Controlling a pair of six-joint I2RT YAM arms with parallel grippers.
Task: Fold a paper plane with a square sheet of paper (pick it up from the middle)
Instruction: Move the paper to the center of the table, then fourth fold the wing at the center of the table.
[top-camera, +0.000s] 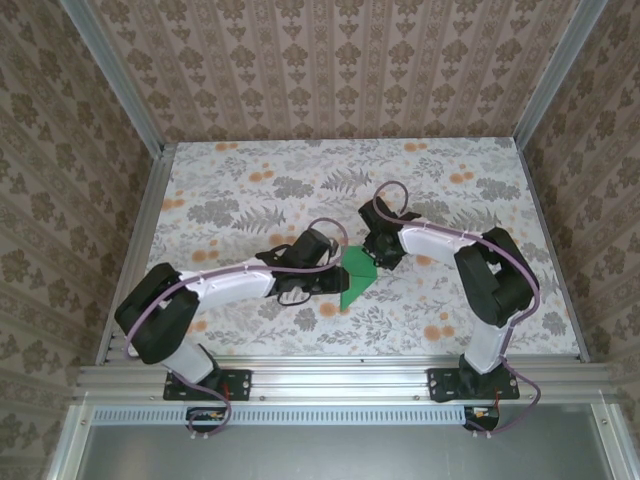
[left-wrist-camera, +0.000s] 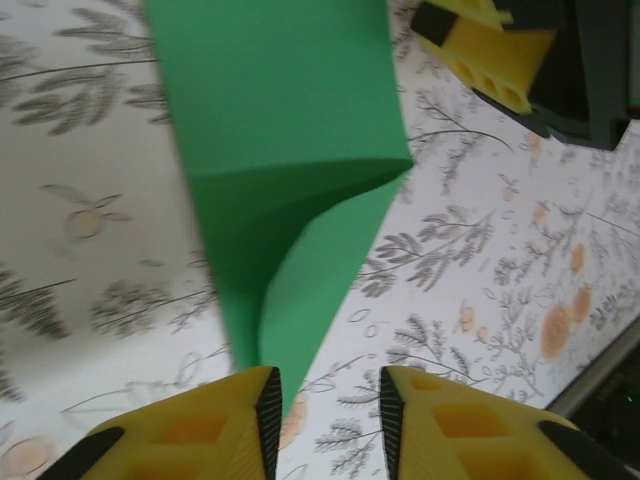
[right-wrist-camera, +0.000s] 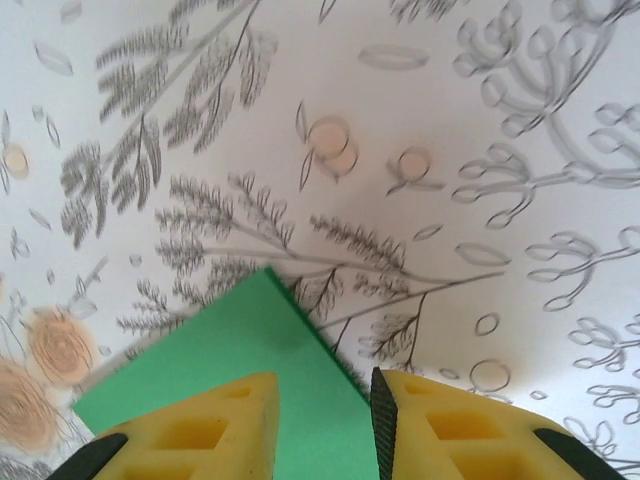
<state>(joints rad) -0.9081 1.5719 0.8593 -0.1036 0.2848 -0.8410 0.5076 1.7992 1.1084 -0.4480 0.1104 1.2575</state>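
1. Paper (top-camera: 355, 278), folded and bright green, sits right between the two pincers on the flowered table (top-camera: 300, 170).
2. Left pincer (left-wrist-camera: 325, 425): jaws part-open with a clear gap, table showing through. The paper's narrow tip runs down to the inner edge of one finger; can't tell if it touches.
3. Just ahead of that pincer, one flap stands lifted off the layer beneath.
4. Right pincer (right-wrist-camera: 323, 425): jaws apart too, nothing clamped. A green corner pokes forward from between its fingers, flat on the table.
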